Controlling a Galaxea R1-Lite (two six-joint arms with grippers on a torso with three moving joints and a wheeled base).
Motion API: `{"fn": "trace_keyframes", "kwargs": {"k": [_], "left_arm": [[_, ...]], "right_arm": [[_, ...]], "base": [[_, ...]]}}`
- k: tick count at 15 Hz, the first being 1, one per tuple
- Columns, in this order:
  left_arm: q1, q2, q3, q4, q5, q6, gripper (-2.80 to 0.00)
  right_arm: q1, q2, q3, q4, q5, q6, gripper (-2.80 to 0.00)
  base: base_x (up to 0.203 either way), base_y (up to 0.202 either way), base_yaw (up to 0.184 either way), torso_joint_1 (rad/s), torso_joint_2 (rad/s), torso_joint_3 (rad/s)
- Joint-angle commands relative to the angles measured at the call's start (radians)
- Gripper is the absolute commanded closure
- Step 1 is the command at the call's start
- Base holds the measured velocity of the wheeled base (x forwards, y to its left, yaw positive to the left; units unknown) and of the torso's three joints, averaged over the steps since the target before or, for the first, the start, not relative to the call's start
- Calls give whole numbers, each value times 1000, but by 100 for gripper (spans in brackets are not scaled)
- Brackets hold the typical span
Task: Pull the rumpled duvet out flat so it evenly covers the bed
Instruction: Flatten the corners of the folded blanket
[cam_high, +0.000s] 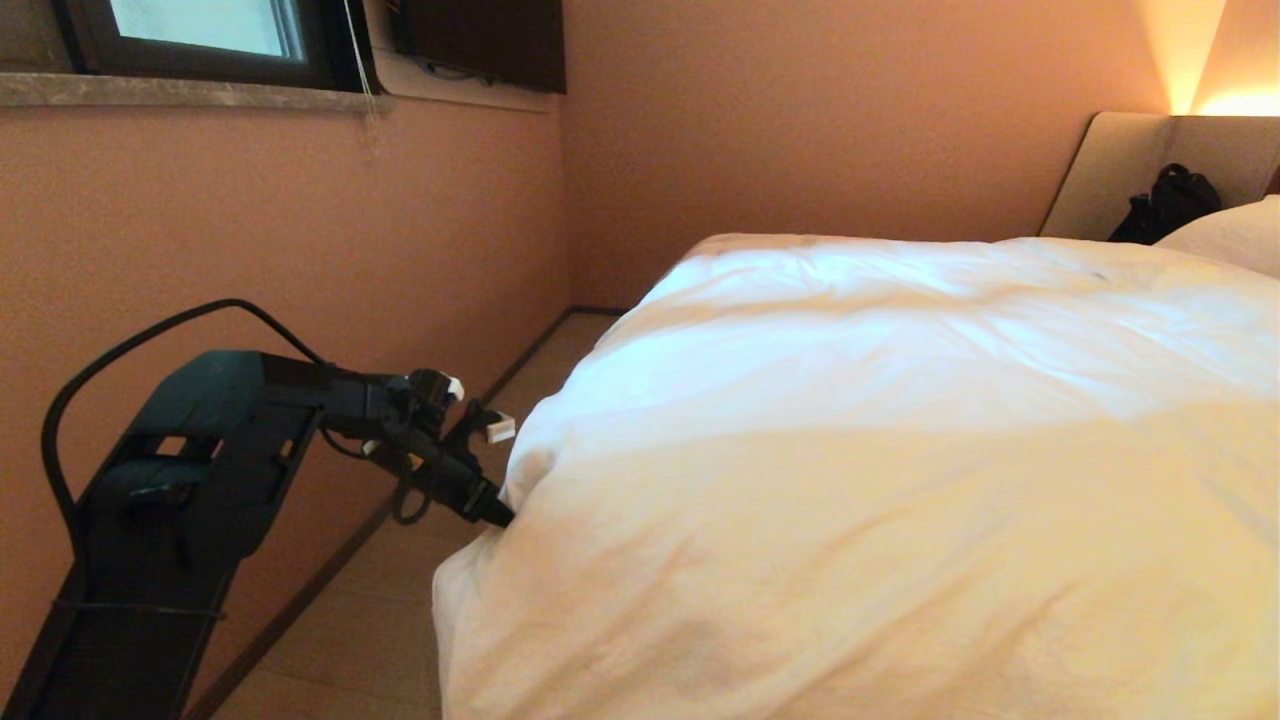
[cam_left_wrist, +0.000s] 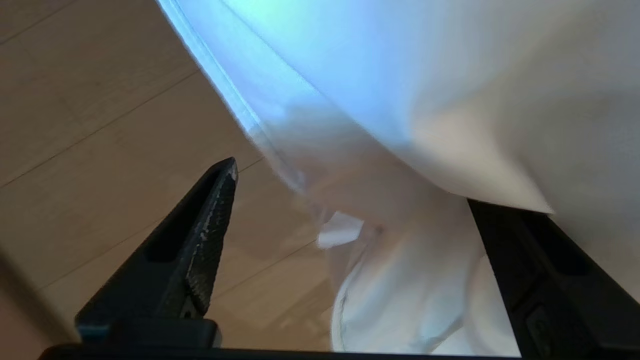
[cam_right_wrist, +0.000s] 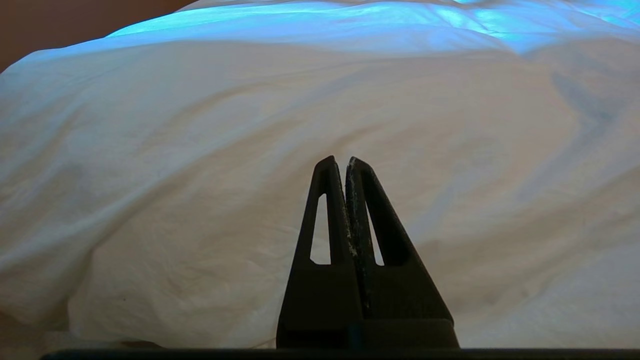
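Observation:
The puffy white duvet (cam_high: 880, 440) is spread over the bed (cam_high: 1105, 170), and its near left corner hangs down toward the floor. At that corner my left gripper (cam_high: 503, 472) stands open, its lower finger touching the cloth. In the left wrist view the left gripper (cam_left_wrist: 360, 195) has its jaws wide apart. The duvet (cam_left_wrist: 400, 100) corner hangs loosely between them and drapes over one finger (cam_left_wrist: 520, 250). Only the right wrist view shows my right gripper (cam_right_wrist: 345, 160), which is shut with nothing in it and hangs in front of the wrinkled duvet (cam_right_wrist: 200, 150).
A pink wall (cam_high: 250, 230) with a window (cam_high: 200, 30) runs close along the bed's left side. It leaves a narrow strip of tan floor (cam_high: 370, 610) where the left arm stands. A white pillow (cam_high: 1235, 235) and a black bag (cam_high: 1165, 205) sit by the headboard.

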Motion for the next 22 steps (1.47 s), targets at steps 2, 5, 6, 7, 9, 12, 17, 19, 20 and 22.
{"fn": "trace_keyframes", "kwargs": {"k": [2, 5, 6, 7, 9, 12, 17, 19, 20, 22], "left_arm": [[-9, 10, -1, 3, 16, 7, -280], [-10, 10, -1, -24, -1, -2, -280], [-10, 8, -1, -26, -4, -7, -280], [-10, 5, -1, -24, -9, -8, -280], [-10, -1, 8, -23, -44, -8, -280], [-10, -24, 18, -14, -72, -8, 0], [-10, -30, 25, -14, -92, -4, 0], [-10, -30, 33, -15, -92, -3, 0], [-10, -30, 36, -15, -92, -2, 0], [-10, -33, 41, -14, -89, -1, 0]], "right_arm": [[0, 0, 0, -1, 1, -1, 0], [0, 0, 0, -1, 1, -1, 0], [0, 0, 0, -1, 1, -1, 0], [0, 0, 0, -1, 1, -1, 0], [0, 0, 0, -1, 1, -1, 0], [0, 0, 0, -1, 1, -1, 0], [0, 0, 0, -1, 1, -1, 0], [0, 0, 0, -1, 1, -1, 0], [0, 0, 0, -1, 1, -1, 0], [0, 0, 0, -1, 1, -1, 0]], "base": [[0, 0, 0, 0, 0, 0], [0, 0, 0, 0, 0, 0], [0, 0, 0, 0, 0, 0], [0, 0, 0, 0, 0, 0], [0, 0, 0, 0, 0, 0], [0, 0, 0, 0, 0, 0], [0, 0, 0, 0, 0, 0], [0, 0, 0, 0, 0, 0], [0, 0, 0, 0, 0, 0], [0, 0, 0, 0, 0, 0]]}}
